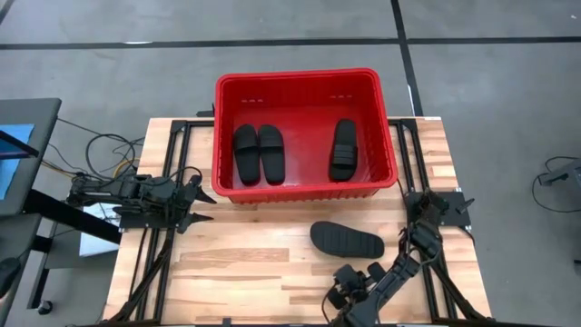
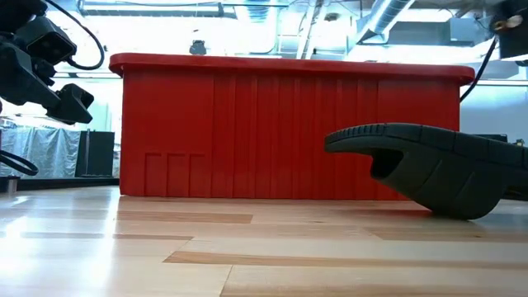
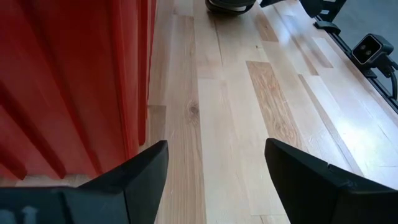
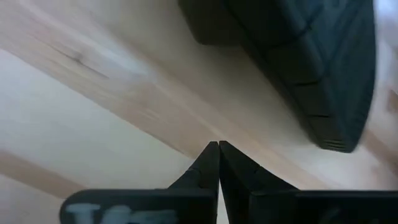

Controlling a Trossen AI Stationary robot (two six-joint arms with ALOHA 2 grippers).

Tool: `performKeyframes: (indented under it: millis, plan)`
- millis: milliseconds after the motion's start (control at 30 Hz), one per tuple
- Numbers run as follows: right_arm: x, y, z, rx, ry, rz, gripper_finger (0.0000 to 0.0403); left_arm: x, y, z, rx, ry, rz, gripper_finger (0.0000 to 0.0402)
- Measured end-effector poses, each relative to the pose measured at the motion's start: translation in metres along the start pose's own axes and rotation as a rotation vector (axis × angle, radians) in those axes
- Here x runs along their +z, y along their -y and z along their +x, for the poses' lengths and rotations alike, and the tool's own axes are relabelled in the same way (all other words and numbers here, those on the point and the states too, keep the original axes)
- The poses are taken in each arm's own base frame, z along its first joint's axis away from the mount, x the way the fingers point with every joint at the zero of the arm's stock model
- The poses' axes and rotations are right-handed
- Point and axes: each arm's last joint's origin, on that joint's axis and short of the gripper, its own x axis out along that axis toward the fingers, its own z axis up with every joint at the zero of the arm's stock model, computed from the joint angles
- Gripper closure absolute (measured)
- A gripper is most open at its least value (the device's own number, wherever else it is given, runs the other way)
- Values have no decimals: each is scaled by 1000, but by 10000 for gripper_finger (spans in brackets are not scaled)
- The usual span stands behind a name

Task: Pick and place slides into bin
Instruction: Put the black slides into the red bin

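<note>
Wooden table (image 1: 245, 263) — on it the red bin (image 1: 304, 86) and one black slide (image 1: 346, 240).

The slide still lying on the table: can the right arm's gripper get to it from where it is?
Probably yes. The slide lies just ahead of the right gripper, only bare table between them. But its fingers are shut and must open first.

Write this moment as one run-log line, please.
slides in bin: three | fourth slide: on table | right gripper: shut, empty, beside it | left gripper: open, waiting

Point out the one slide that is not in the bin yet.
It is the slide lying sole up on the wooden table, in front of the red bin. The other three slides lie inside the bin.
</note>
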Motion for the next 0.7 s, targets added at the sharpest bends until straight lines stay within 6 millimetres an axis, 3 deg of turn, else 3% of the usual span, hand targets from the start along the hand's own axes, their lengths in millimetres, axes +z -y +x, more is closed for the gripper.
performKeyframes:
  millis: [200,367,700]
  plan:
    - [6,-7,2,55,22,117,396,0,0,0,0,0,0,143]
    - [2,-5,7,34,22,153,356,0,0,0,0,0,0,143]
    - [1,-1,9,-1,0,-84,239,0,0,0,0,0,0,143]
